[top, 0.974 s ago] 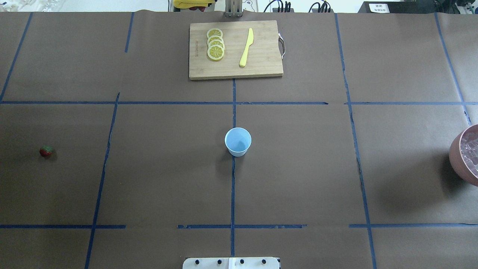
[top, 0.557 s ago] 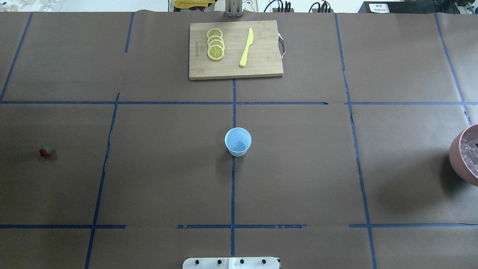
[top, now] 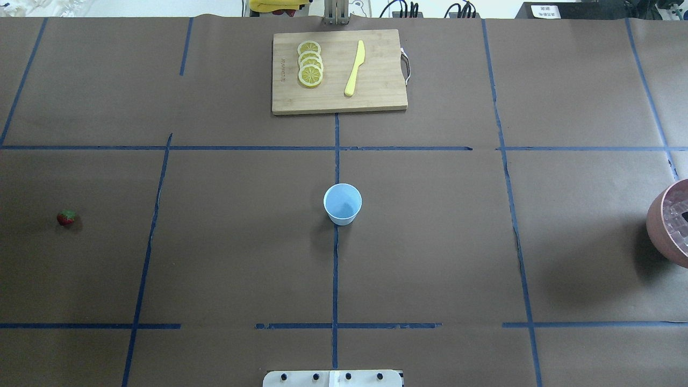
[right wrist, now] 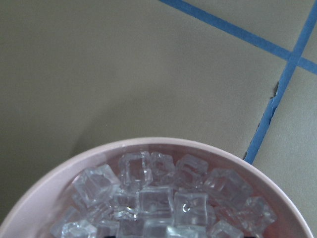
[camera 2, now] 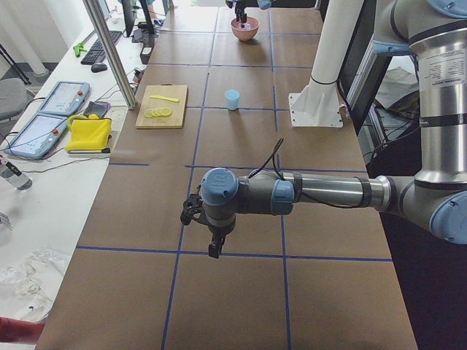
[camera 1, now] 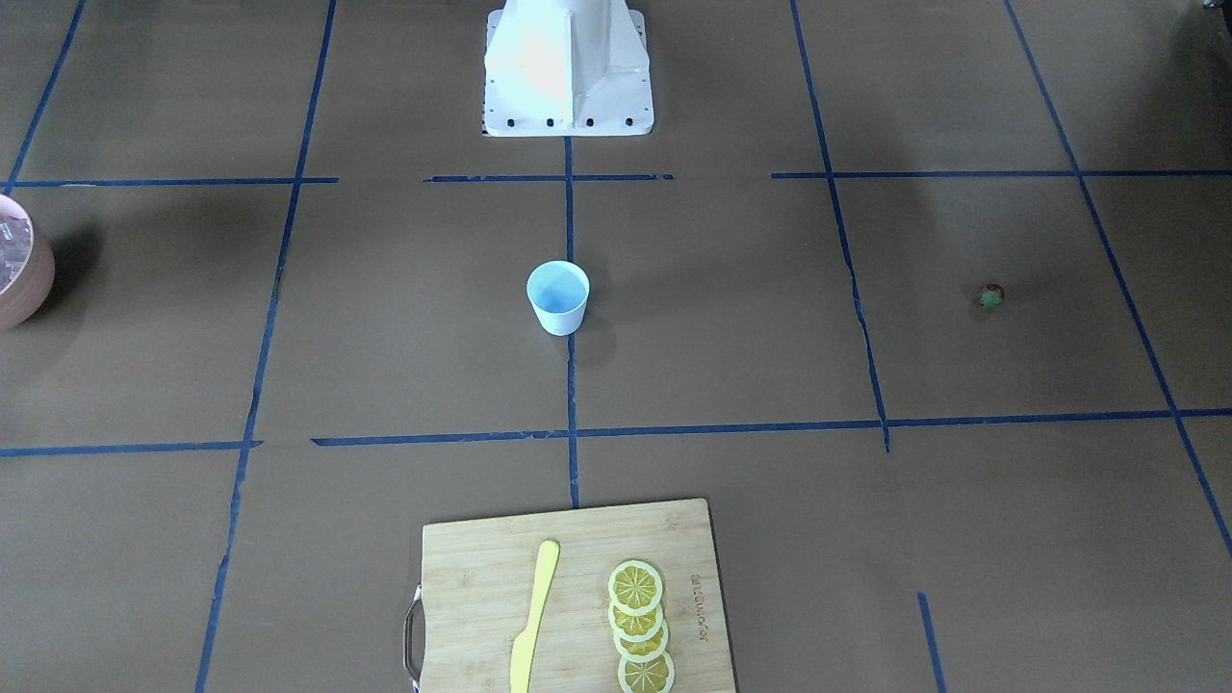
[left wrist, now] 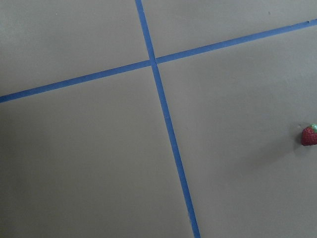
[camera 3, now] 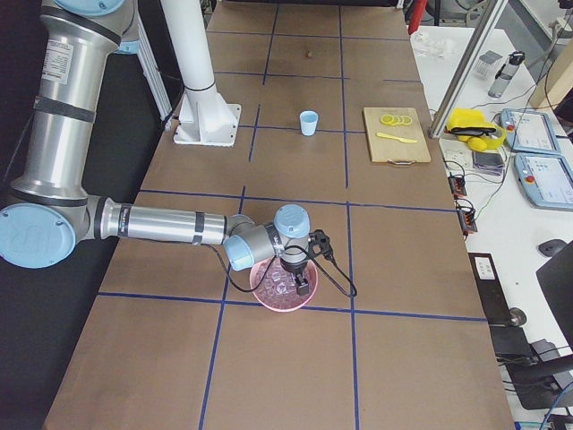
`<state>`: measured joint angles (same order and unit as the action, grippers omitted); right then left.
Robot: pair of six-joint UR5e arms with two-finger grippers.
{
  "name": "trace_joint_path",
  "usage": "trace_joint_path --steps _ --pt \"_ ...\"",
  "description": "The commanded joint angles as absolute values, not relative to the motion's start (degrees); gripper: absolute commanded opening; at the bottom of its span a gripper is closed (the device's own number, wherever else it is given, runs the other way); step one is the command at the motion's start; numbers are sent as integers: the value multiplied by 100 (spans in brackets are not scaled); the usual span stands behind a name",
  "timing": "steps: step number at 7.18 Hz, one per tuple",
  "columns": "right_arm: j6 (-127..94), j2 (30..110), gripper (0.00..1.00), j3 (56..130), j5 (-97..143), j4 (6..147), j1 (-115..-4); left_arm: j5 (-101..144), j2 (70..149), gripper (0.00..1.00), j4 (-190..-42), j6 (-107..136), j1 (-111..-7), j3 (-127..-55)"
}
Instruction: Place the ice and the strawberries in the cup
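From the front-facing camera I see the cup upright on the centre tape line, its blue inside bare. The strawberry lies well apart from it on the robot's left side. The pink bowl, cut by the frame edge on the robot's right, holds the ice. A cutting board with lemon slices and a yellow knife sits on the operators' side. The overhead view gives me the same layout turned round, and only the side views bring in the arms. The left side view shows the left gripper hanging fingers-down over bare table paper near a tape line; I cannot tell whether its fingers are spread or together. The right side view shows the right gripper down at the bowl, its tip among the cubes; I cannot tell its finger spacing or any contact. My left wrist camera catches the strawberry at its right edge, beside crossing tape. The right wrist camera looks straight onto the heaped cubes, which show individually only here.
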<state>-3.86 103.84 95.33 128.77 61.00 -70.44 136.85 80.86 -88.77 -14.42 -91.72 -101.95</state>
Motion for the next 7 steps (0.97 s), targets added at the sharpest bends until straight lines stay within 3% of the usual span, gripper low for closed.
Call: trace_joint_path --steps 1,3,6,7 --pt "-360 10424 17 9554 12876 6100 -7049 13685 8086 100 -8877 -1441 -9176 -10204" --pt "-352 10424 3 9597 12885 6091 -7058 13685 8095 100 -8877 -1441 -9167 -10213" --pt "-334 10083 5 9685 12998 6108 -7346 13685 8095 100 -8877 -1441 -9167 -10213" --pt "-334 9942 11 9851 13051 6108 -7400 13685 8086 100 -8877 -1450 -9167 -10204"
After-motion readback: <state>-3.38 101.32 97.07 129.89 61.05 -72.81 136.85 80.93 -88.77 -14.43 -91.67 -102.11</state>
